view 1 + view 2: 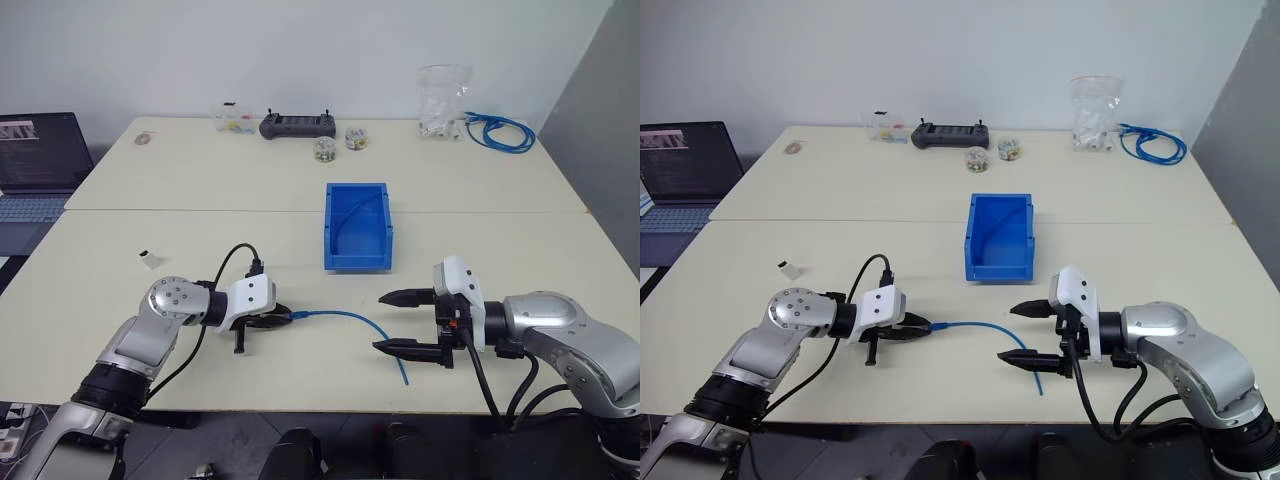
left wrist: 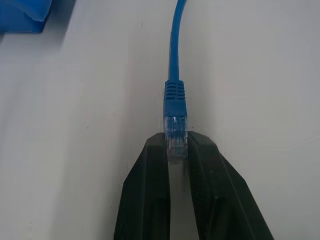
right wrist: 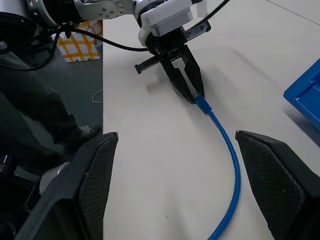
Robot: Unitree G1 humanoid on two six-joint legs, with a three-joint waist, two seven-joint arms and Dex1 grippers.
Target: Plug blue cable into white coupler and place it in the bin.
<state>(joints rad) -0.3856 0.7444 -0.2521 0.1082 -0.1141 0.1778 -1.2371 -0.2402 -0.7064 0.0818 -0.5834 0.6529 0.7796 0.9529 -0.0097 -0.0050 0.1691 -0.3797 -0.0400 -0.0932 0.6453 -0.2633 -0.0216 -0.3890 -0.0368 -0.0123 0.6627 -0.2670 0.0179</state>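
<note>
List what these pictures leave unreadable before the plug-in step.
- Small white piece on the table, head views: too small to tell whether it is the white coupler.
- Blue cable, middle stretch: head views, passes behind the right tool.
- Clear bag contents: too small.
- Bin: left wrist view, cut off by the edge.

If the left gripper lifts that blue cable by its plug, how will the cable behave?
Probably floppy: the blue cable lies curved on the table. Likely light, being thin. The left gripper pinches only the clear plug, so it may pivot.
</note>
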